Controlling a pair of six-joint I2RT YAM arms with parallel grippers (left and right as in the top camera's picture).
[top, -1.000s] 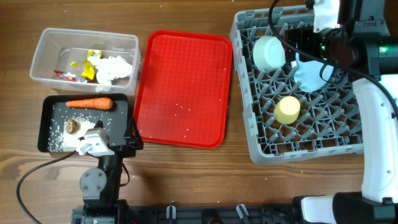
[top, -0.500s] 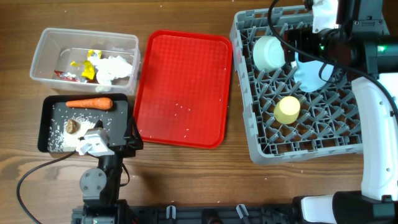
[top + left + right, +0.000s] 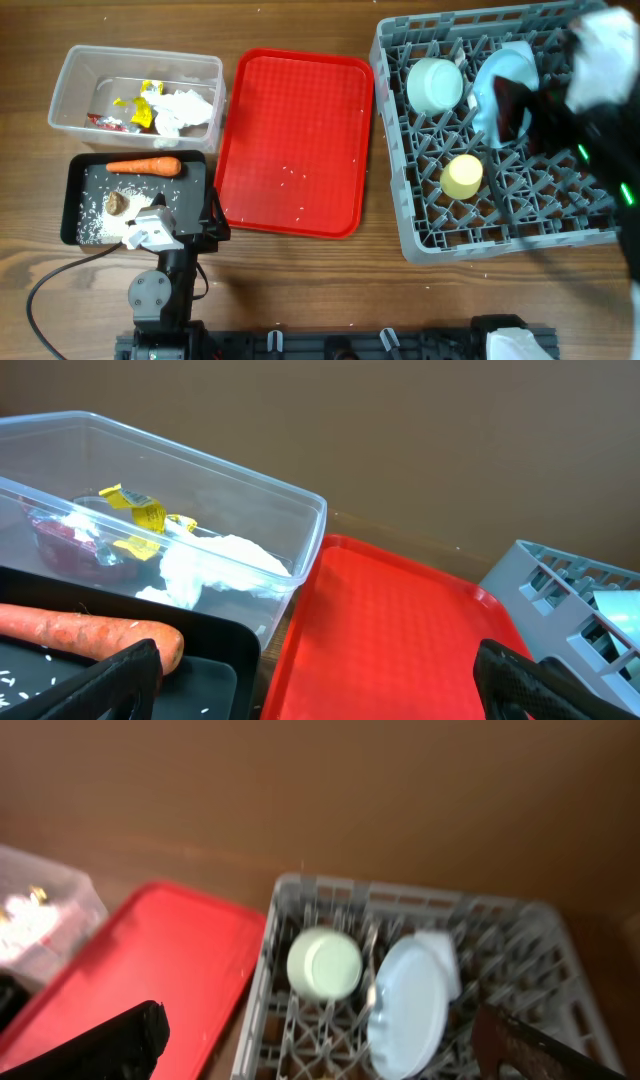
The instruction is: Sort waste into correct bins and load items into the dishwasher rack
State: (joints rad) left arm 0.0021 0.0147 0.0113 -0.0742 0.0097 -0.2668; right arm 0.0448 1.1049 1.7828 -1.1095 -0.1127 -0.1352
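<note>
The left gripper stands with its jaws spread wide and holds nothing; in the left wrist view its two dark fingertips sit at the lower corners of the frame, the left one over the black tray and the right one over the red tray. The right gripper is likewise fully spread and empty, positioned above the dishwasher rack; the right arm shows only as a blur across the rack's right side in the overhead view. The rack occupies the right of the table and contains an off-white bowl set upside down near its upper left corner, a light blue plate standing on edge between the pegs just beside the bowl, and a yellow cup inverted nearer the centre. A pale shape just behind the plate is too blurred to identify. The clear tub at the upper left of the table holds yellow wrappers, a red wrapper and crumpled white tissue. The black tray lies directly below the tub and holds the carrot along its upper edge, a small brown food lump below it, and rice grains gathered toward the lower left corner. The red tray lies between the bins and the rack, carrying only a few scattered white grains.
</note>
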